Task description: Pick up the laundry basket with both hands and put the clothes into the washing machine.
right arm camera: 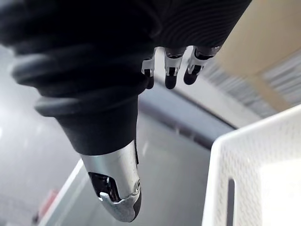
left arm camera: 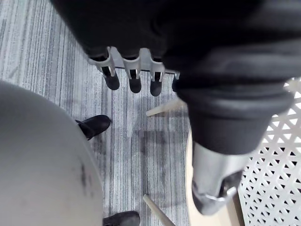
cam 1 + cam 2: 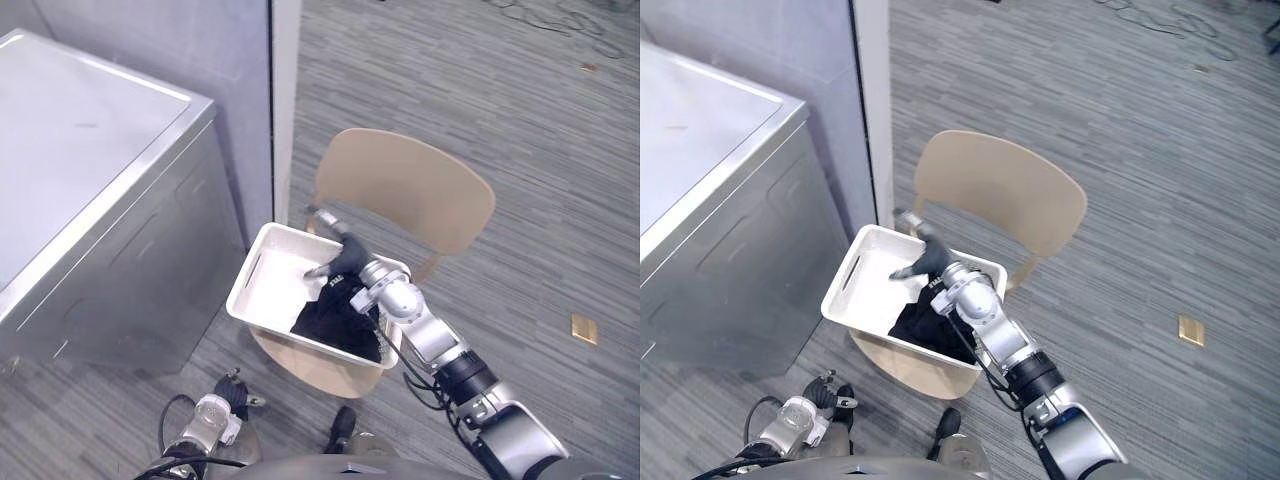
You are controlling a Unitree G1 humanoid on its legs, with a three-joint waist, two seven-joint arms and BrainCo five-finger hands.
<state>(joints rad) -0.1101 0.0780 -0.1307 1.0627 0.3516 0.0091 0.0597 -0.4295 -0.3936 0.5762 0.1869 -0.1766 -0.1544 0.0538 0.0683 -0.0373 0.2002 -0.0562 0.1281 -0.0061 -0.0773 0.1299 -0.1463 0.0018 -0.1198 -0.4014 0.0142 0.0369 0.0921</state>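
Black clothes lie heaped in the near right corner of the white laundry basket, which sits on the tan chair. The right hand hovers over the basket just beyond the heap, its fingers straight and loose, gripping nothing. The left hand hangs low beside the chair, fingers relaxed and empty. The silver washing machine stands on the left.

Apart from partly legible white lettering on the black clothes, no text, label, number or sign is noted. A small dark marking is seen on the right arm by the wrist, too small to be read.
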